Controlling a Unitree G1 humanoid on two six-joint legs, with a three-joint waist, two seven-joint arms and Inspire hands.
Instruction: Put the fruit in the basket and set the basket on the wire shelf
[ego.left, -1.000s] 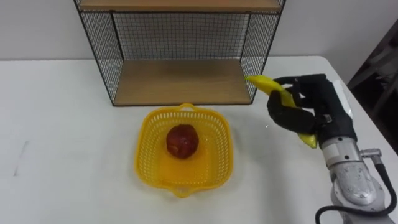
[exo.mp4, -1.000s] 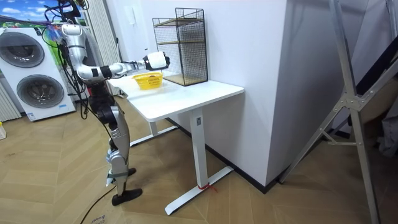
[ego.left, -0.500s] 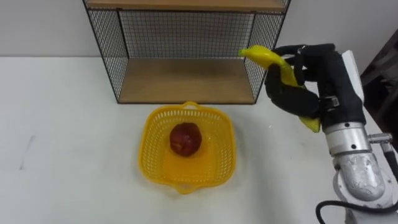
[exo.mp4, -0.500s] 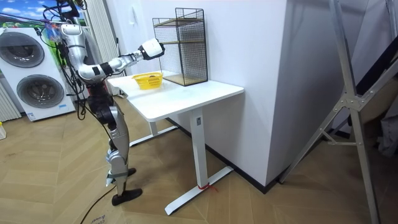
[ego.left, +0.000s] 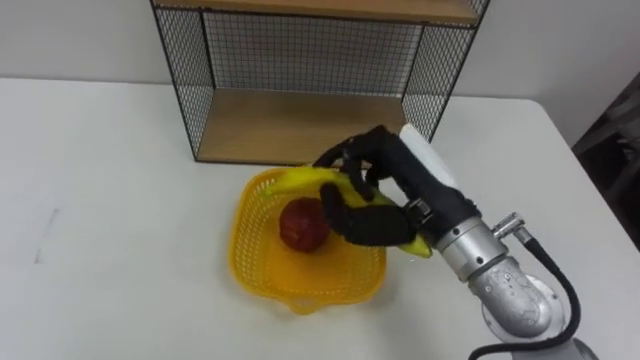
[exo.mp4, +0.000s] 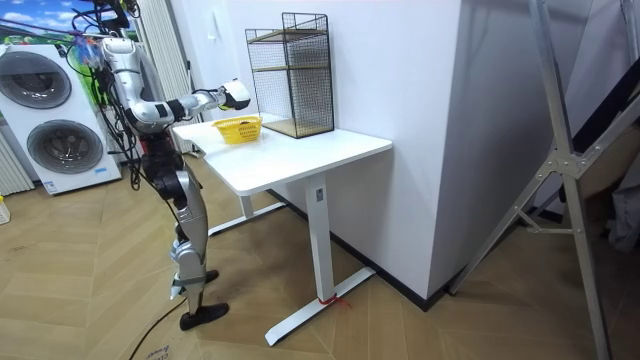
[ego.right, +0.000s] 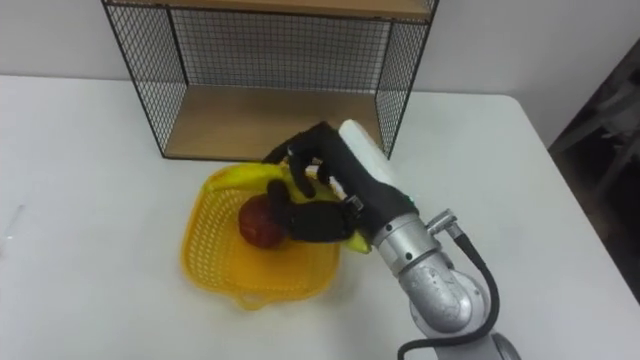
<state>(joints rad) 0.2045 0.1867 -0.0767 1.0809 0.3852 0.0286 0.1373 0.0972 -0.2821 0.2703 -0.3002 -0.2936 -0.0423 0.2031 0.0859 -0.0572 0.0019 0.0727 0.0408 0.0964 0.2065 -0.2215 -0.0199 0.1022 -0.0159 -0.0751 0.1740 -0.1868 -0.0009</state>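
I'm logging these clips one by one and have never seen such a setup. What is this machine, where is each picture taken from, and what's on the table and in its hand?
It is a two-legged humanoid robot standing at a white table. The room view comes from a camera standing some way off; the two eye views come from a camera on its head, looking down at the work. On the table sit a yellow basket holding a red fruit and, behind it, a wire shelf. The robot's right hand is above the basket, its fingers curled round a banana.
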